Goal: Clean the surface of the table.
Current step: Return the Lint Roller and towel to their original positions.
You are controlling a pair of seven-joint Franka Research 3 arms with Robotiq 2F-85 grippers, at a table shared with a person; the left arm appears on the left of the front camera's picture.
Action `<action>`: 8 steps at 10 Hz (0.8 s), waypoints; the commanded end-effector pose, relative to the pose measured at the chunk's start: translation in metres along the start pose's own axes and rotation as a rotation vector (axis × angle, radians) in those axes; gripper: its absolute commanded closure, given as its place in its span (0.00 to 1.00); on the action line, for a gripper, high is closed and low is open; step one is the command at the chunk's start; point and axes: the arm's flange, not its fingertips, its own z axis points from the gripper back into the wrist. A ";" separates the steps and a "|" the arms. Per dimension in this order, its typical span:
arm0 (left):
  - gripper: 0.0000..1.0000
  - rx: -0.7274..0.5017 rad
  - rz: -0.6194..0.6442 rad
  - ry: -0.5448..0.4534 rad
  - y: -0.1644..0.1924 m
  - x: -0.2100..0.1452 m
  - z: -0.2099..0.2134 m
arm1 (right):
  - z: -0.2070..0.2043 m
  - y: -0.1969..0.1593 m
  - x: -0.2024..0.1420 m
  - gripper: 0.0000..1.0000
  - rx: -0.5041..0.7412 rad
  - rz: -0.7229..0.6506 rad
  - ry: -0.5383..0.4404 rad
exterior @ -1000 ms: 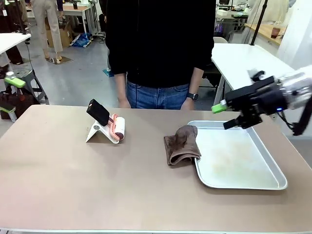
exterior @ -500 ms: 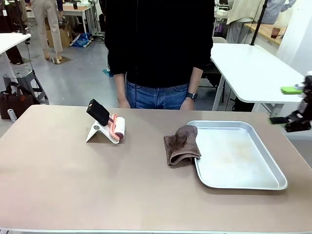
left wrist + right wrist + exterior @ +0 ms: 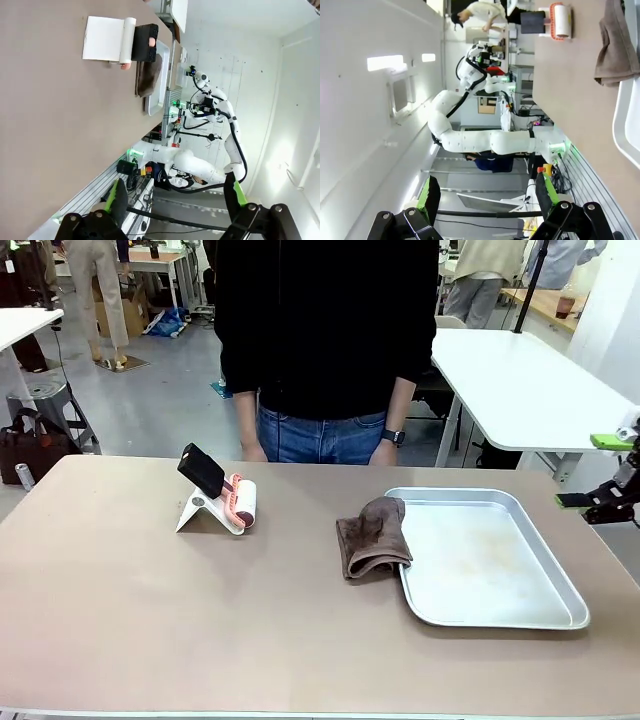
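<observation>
Front view has the table spanning the lower frame, the right gripper open at the right edge, the left gripper open too but out of view; reaching in could snag the tray.

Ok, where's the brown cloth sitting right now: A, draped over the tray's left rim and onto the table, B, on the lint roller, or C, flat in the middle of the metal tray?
A: the brown cloth lies on the table, overlapping the tray at its left rim.
</observation>
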 end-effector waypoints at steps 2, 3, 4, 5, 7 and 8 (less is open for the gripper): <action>0.00 0.025 -0.015 -0.019 -0.005 -0.014 -0.003 | 0.002 0.010 -0.007 0.00 0.015 -0.010 -0.014; 0.00 0.025 -0.015 -0.019 -0.005 -0.014 -0.003 | 0.002 0.010 -0.007 0.00 0.015 -0.010 -0.014; 0.00 0.025 -0.015 -0.019 -0.005 -0.014 -0.003 | 0.002 0.010 -0.007 0.00 0.015 -0.010 -0.014; 0.00 0.025 -0.015 -0.019 -0.005 -0.014 -0.003 | 0.002 0.010 -0.007 0.00 0.015 -0.010 -0.014; 0.00 0.025 -0.015 -0.019 -0.005 -0.014 -0.003 | 0.002 0.010 -0.007 0.00 0.015 -0.010 -0.014; 0.00 0.025 -0.015 -0.019 -0.005 -0.014 -0.003 | 0.002 0.010 -0.007 0.00 0.015 -0.010 -0.014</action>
